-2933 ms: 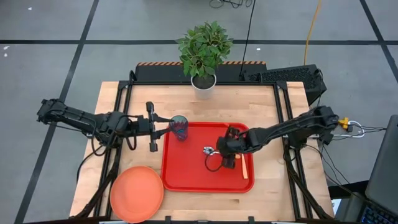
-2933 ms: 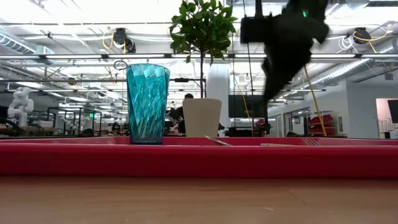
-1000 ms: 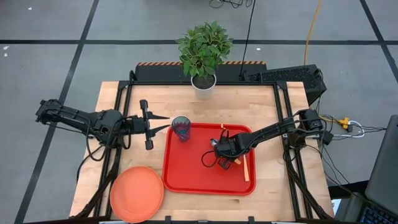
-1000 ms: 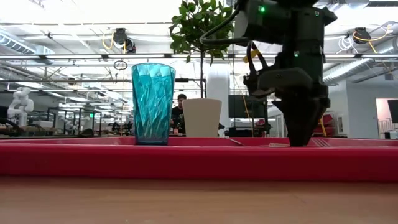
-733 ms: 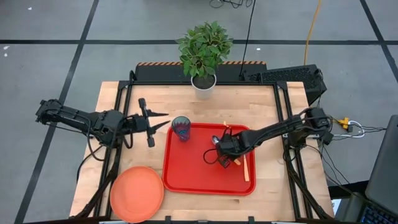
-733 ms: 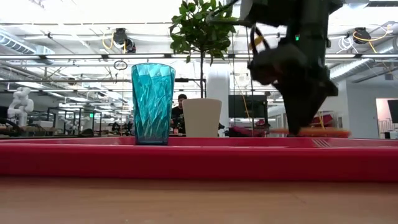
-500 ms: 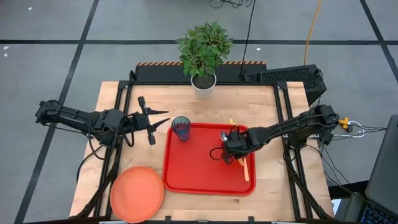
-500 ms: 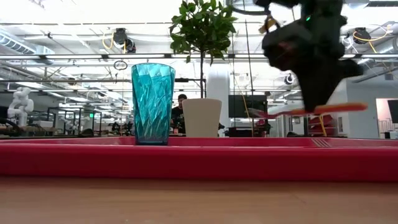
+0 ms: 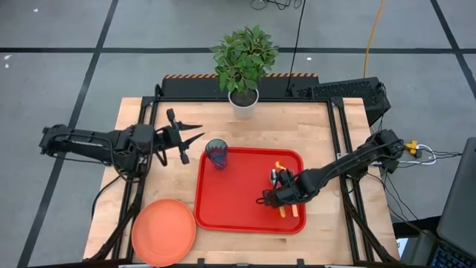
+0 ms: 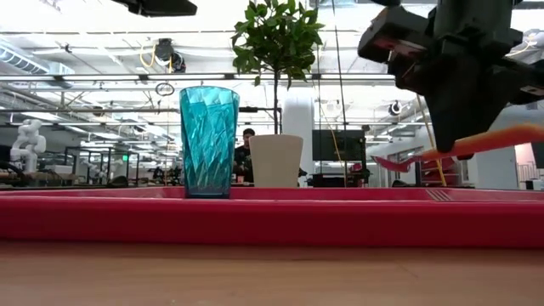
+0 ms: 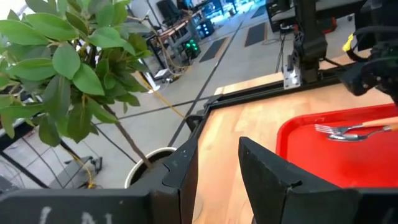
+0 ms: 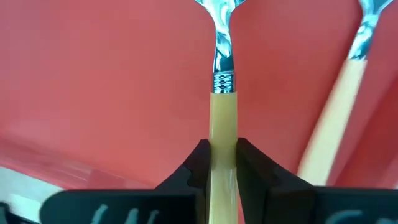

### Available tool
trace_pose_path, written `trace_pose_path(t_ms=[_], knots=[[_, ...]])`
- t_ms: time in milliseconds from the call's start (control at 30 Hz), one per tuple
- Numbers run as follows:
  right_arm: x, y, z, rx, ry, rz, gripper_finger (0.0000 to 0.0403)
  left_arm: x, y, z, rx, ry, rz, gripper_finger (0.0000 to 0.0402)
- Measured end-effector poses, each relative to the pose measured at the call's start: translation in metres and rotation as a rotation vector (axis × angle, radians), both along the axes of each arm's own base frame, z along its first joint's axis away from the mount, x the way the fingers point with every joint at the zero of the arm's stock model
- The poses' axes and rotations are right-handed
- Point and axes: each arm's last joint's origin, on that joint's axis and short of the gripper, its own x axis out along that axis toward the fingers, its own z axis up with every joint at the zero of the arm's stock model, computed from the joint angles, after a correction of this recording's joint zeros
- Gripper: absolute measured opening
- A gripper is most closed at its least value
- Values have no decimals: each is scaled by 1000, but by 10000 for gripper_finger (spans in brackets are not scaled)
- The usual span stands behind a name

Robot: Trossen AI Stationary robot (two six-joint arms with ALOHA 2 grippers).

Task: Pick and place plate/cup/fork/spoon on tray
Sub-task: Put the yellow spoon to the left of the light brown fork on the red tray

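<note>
Orange-handled spoon [image 12: 222, 118], clenched in the right pincer [image 9: 280, 192], hangs tilted above the tray [image 9: 230, 212] near its right edge. Level it, lower gently beside the fork [image 10: 438, 195], then let go. Left pincer [image 9: 187, 137] waits released over the desk's left side.

The high view looks straight down from well above the wooden table [image 9: 245, 126], taking in both arms and the floor around. The low view sits at table-top height, close against the red tray [image 10: 272, 217] rim, facing level into the room. The left wrist view looks across the table toward the potted plant [image 11: 62, 74], which all three share. The right wrist view hangs very close over the tray floor.
</note>
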Motion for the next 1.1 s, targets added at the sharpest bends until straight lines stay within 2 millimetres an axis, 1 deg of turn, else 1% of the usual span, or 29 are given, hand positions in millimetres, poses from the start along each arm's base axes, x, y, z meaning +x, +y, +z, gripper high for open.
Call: trace_pose_path(t_ms=[300,533,867,1100], knots=[[6,-3,-19,-65,55,-4,32,1,11,0,-2,2,-39,120],[2,-7,-19,-127,86,-6,32,1,13,0,-11,0,-77,120],[1,-7,-20,-130,89,11,32,1,14,0,-53,-15,-68,120],[-1,-3,-21,-99,97,-28,32,1,14,-1,-60,-10,-67,120]])
